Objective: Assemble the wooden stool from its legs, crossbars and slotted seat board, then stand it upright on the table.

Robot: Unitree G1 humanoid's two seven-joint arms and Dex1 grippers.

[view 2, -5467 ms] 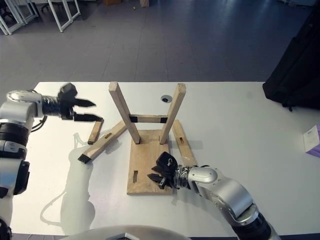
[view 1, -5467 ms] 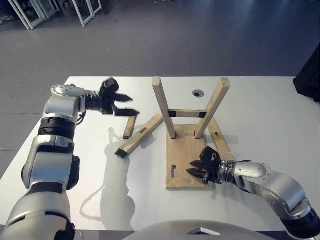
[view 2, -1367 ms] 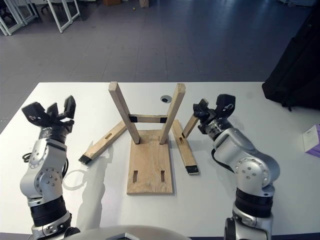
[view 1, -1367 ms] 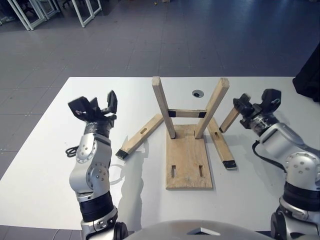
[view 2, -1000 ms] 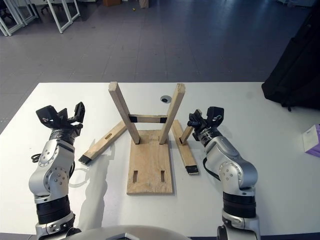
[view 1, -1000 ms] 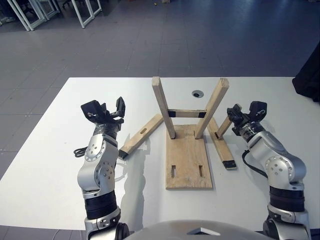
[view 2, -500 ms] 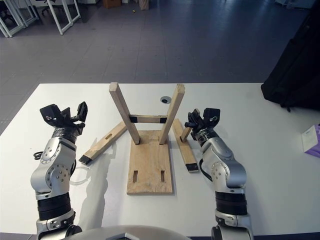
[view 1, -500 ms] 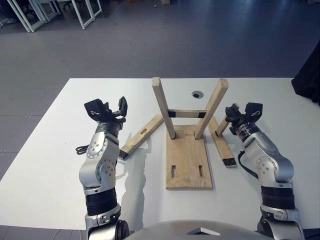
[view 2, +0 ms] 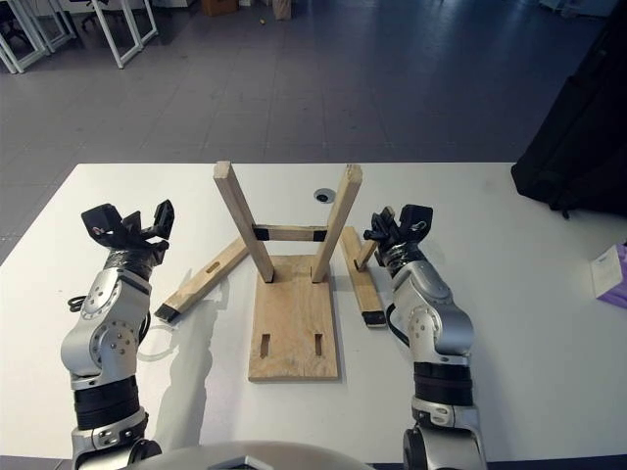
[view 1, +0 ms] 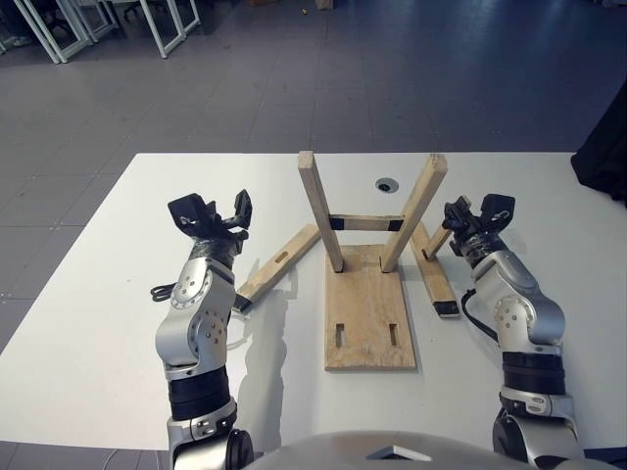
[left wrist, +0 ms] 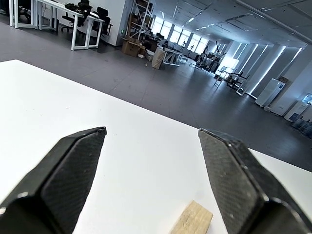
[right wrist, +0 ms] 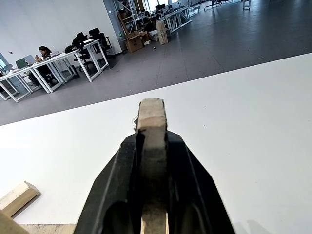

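Note:
The slotted seat board [view 1: 367, 318] lies flat on the white table [view 1: 118, 333]. Two legs [view 1: 320, 211] [view 1: 416, 211] stand up from its far end, joined by a crossbar [view 1: 367, 222]. One loose leg [view 1: 276, 262] lies left of the board, another [view 1: 433, 282] along its right side. My right gripper [view 1: 477, 212] hovers right of the standing legs, shut on a short crossbar [view 1: 436, 243] [right wrist: 152, 117] that slants down toward the right loose leg. My left gripper [view 1: 217, 211] is open and empty, raised left of the left loose leg, whose end [left wrist: 192, 220] shows between the fingers [left wrist: 73, 165].
A round cable hole [view 1: 389, 182] sits in the table behind the stool. A thin black cable [view 1: 157, 292] lies by the left arm. A black bag [view 2: 578, 127] stands off the right edge, and a pale box [view 2: 612, 269] lies at the far right.
Over the last 1.4 s the right gripper has carried the short crossbar in toward the standing legs, and the right loose leg has shifted slightly. The left arm has edged rightward, its gripper still open.

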